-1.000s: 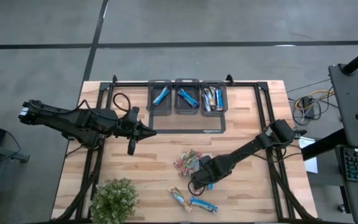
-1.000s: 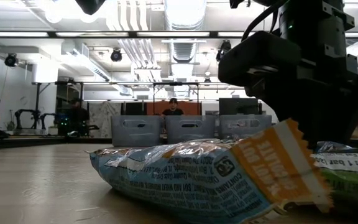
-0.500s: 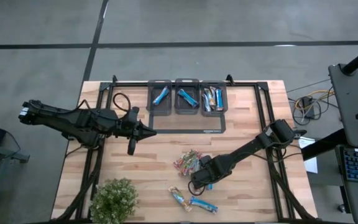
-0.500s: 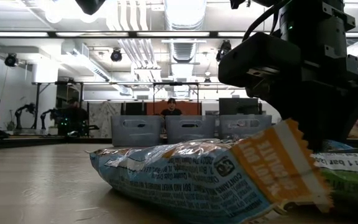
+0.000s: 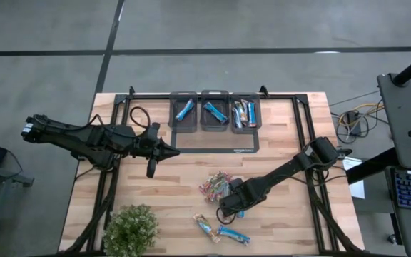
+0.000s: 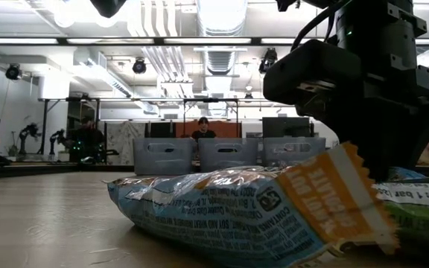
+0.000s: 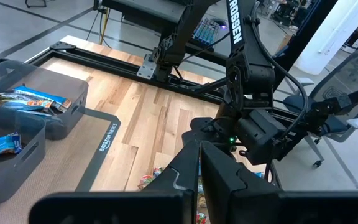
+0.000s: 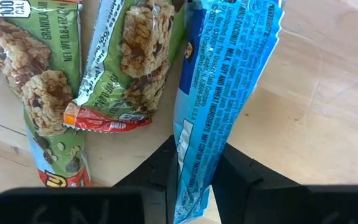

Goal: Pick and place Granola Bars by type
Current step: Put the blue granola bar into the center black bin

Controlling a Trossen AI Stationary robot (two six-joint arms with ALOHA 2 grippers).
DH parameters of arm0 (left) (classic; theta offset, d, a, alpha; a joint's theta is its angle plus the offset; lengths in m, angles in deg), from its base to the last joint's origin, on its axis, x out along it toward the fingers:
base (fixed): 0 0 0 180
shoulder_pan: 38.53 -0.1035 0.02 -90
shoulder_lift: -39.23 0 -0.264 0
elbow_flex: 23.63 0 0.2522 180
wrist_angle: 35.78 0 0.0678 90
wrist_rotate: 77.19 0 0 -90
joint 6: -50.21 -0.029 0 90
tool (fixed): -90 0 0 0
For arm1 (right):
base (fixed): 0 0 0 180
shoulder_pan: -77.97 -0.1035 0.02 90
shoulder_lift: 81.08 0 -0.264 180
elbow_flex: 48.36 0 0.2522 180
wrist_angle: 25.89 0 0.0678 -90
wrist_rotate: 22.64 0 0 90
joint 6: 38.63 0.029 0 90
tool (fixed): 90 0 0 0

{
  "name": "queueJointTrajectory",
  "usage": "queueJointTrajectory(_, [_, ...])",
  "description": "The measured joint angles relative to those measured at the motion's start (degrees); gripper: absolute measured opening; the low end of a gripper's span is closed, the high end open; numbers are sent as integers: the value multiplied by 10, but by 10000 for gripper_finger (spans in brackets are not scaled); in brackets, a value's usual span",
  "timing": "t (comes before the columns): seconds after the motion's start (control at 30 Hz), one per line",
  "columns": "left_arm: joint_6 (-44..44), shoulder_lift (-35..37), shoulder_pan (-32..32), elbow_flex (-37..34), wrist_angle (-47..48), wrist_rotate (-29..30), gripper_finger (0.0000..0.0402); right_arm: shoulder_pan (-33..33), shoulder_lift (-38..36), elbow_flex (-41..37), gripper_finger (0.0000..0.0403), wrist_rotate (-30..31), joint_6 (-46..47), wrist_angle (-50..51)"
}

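Several granola bars lie on the near half of the table. A small heap of green ones [image 5: 216,184] shows close up in the right wrist view [image 8: 36,81]. Two more bars [image 5: 220,230] lie nearer the front edge. My right gripper [image 5: 227,207] points down beside the heap, shut on a blue bar [image 8: 229,56]. In the low view a blue and orange bar [image 6: 237,216] fills the foreground, with the right arm dark behind it. My left gripper [image 5: 164,151] hangs shut above the table's left half, holding nothing [image 7: 197,174]. My right gripper pinches the blue bar by its two long edges [image 8: 194,149], one dark finger [image 8: 163,165] on each side. The fingers come from above, pointing down, and lie across the bar. The wrapper is squeezed narrower between them, and the rest of the bar lies flat on the wood.
Three grey bins stand in a row at the far edge: blue bars in the left bin [image 5: 184,111] and the middle bin [image 5: 214,112], mixed ones in the right bin [image 5: 245,113]. A leafy plant [image 5: 130,230] sits at the near left corner. People sit in the room beyond.
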Motion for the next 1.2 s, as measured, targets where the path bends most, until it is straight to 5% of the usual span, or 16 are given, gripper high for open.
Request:
queueJointTrajectory(0.73, [0, 0, 0, 0, 0, 0, 0, 32, -119, 1, 70, 59, -51, 40])
queueJointTrajectory(1.2, [0, 0, 0, 0, 0, 0, 0, 123, -203, 4, 70, 75, -172, 39])
